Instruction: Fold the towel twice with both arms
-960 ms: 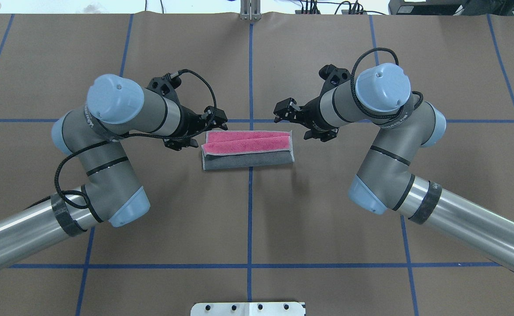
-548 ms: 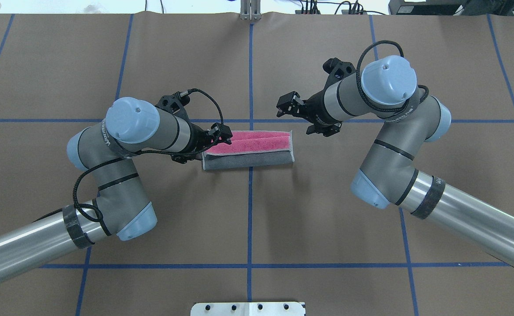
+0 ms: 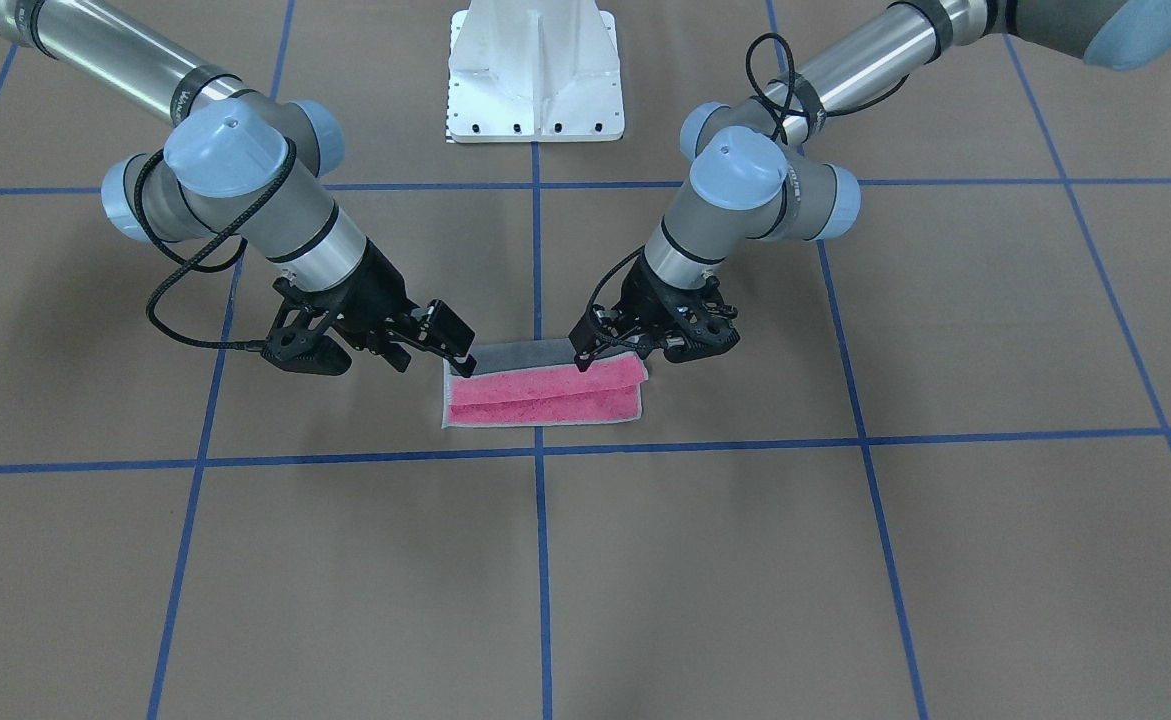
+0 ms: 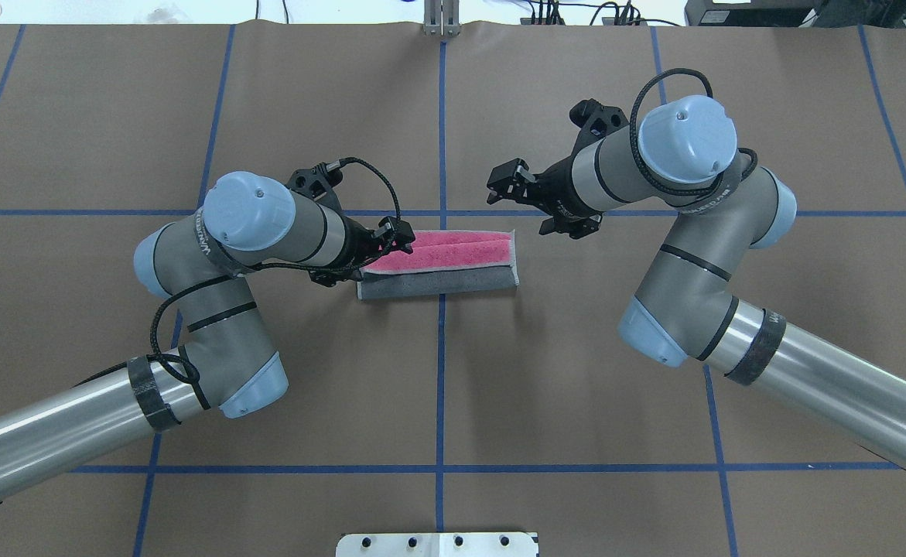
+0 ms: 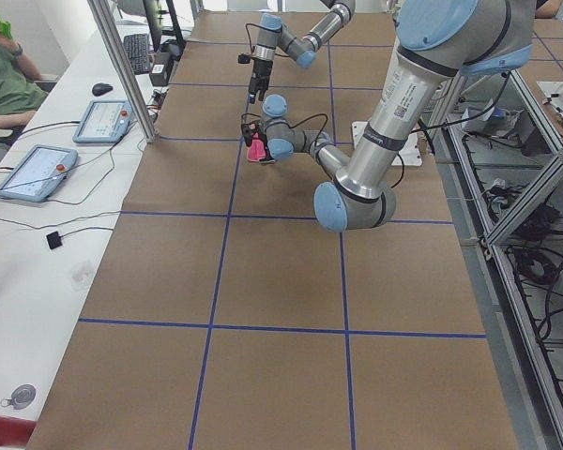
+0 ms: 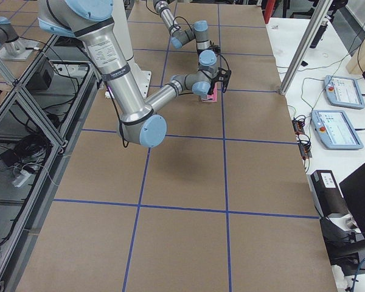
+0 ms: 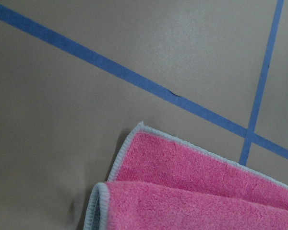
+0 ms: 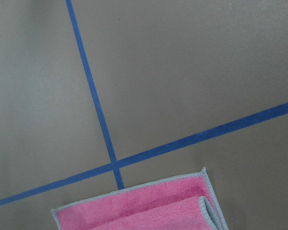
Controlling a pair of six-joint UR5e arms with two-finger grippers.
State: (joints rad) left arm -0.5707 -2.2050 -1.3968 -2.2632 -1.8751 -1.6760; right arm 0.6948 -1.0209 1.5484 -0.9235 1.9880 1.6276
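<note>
Small terry towel (image 4: 437, 267) is folded into a long narrow strip and lies flat on the brown paper-covered surface (image 4: 576, 371). It sits across the centre blue tape line (image 4: 440, 387), just on the robot's side of the cross line. In the overhead view the pink face is on the far half and the grey face on the near half, with a light grey hem round the edges.

Left black two-finger end effector (image 4: 395, 238) is down at the towel's left end, tips over the pink layer. It is open, not pinching the cloth. The left wrist view shows only the pink corner, no fingers.

Right black two-finger end effector (image 4: 499, 187) hangs near the far right corner of the towel, apart from it, with its jaws spread and holding nothing.

White pedestal base (image 3: 535, 70) stands on the robot's side of the surface.
</note>
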